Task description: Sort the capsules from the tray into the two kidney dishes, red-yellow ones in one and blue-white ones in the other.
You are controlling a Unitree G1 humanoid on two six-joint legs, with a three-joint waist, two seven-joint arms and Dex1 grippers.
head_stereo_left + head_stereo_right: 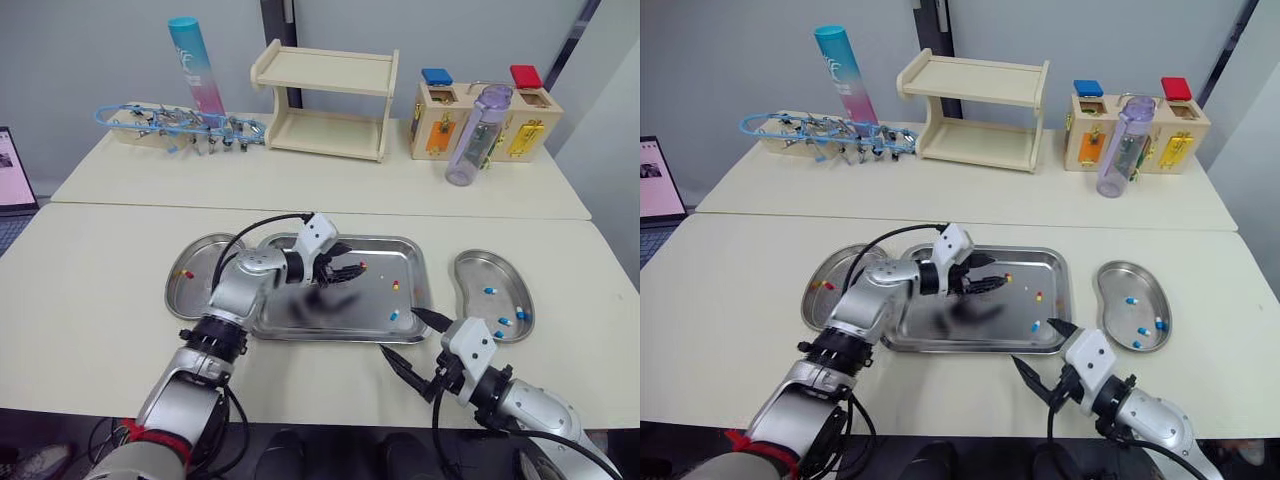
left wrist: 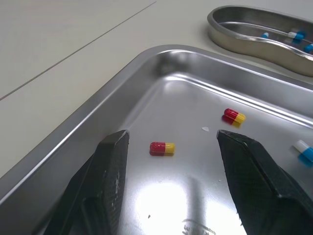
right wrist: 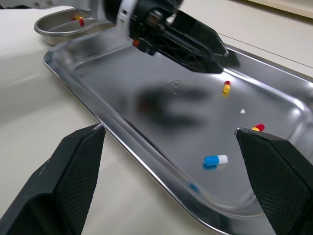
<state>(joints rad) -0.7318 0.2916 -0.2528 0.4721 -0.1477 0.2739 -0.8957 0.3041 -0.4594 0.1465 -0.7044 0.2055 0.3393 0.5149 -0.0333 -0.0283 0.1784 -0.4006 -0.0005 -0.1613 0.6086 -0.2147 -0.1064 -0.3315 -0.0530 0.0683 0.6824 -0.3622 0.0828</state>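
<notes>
The tray (image 1: 300, 322) lies midway along the front part of the desk (image 1: 90, 300), with a kidney dish at each short end. The left kidney dish (image 1: 176, 297) sits just beside it and holds a sorted red-yellow capsule (image 1: 186, 273). The right kidney dish (image 1: 470, 270) sits a little apart and holds several blue-white capsules (image 1: 490, 290).

The left gripper (image 1: 348, 268) hovers low over the tray's far half with its jaws apart. The nearest red-yellow capsule (image 2: 162, 148) lies on the tray floor between them, touching neither. A second red-yellow capsule (image 2: 234, 116) lies near it toward the tray's right end, and a loose blue-white capsule (image 3: 215, 159) rests by the tray's front right corner.

The right gripper (image 1: 398, 331) hangs by the desk's front edge, just in front of that corner, its jaws wide apart and holding nothing
</notes>
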